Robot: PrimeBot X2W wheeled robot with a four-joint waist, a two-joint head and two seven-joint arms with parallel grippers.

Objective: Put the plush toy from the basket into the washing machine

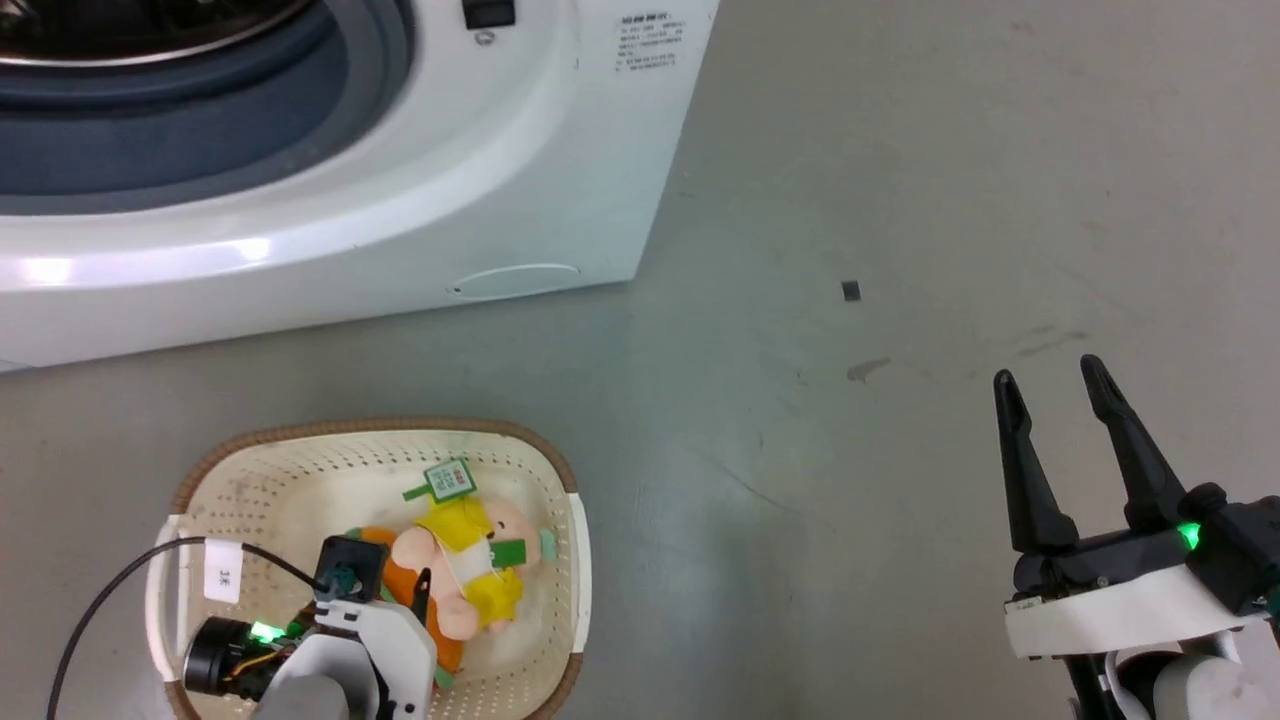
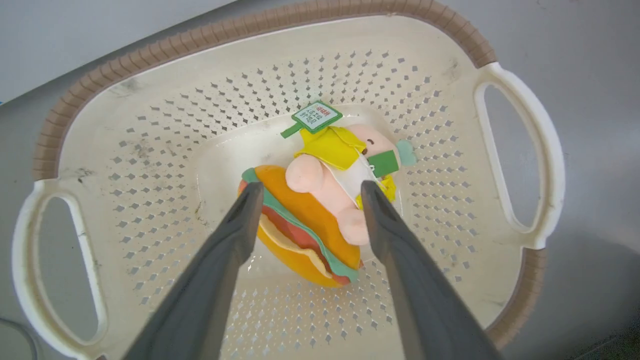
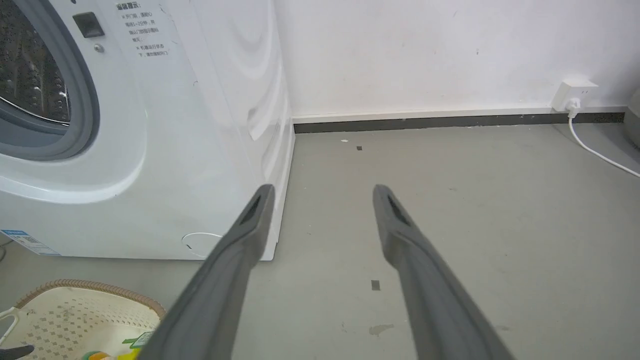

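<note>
Dark-fingered left gripper [image 2: 311,190] hangs spread over the toy [image 2: 320,200] lying in the basket [image 2: 250,30], nothing gripped: pickup step, I'd judge, next calling for lowering, closing, then lifting to the washer [image 1: 400,220]; right gripper [image 1: 1048,373] spread, idle.

Count legend.
- washing machine [image 1: 400,240]: one, with one porthole [image 1: 200,150]
- basket [image 2: 280,25]: one; side handles [image 2: 547,150]: two
- plush toy [image 2: 320,200]: one, made of one doll [image 2: 325,180] joined to one burger cushion [image 2: 300,220]
- green tags [image 2: 316,116] on toy: two
- claws: two, left claw [image 2: 311,186] and right claw [image 1: 1047,372]; dark fingers [image 1: 1025,480]: two each, four in all
- wall socket [image 3: 574,92]: one; white cable [image 3: 595,152]: one
- dark squares [image 1: 851,290] on floor [image 1: 900,150]: two
- machine markings: one text block [image 1: 648,42], one blue sticker [image 3: 22,240]
</note>
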